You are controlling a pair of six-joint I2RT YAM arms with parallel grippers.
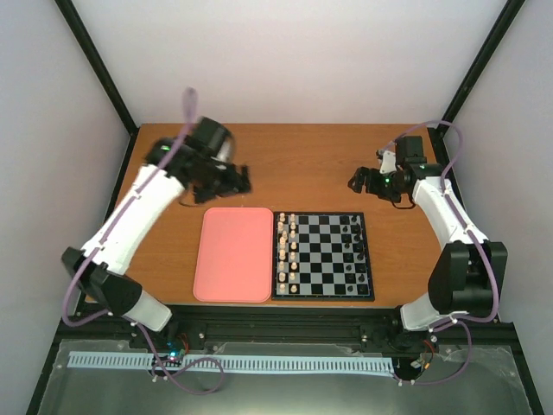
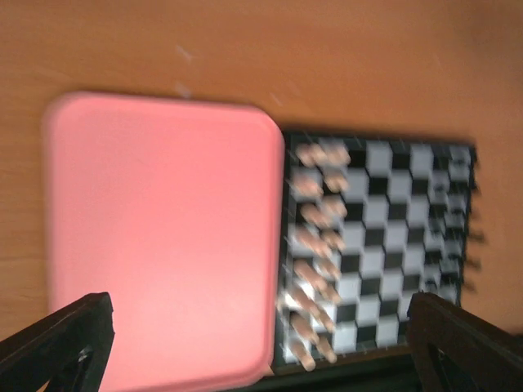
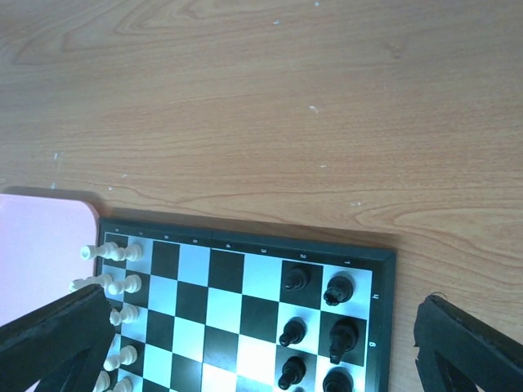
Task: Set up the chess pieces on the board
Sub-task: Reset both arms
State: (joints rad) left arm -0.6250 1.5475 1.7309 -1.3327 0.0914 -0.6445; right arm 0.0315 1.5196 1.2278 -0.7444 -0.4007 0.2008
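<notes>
Along board (image 3: 245, 242) border, tiny blurred lettering (image 3: 302, 256)

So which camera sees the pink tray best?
The top camera: the whole tray shows there, sharp, lying beside the chessboard. The left wrist camera shows it bigger but blurry. The right wrist camera catches just one pale corner.
</notes>
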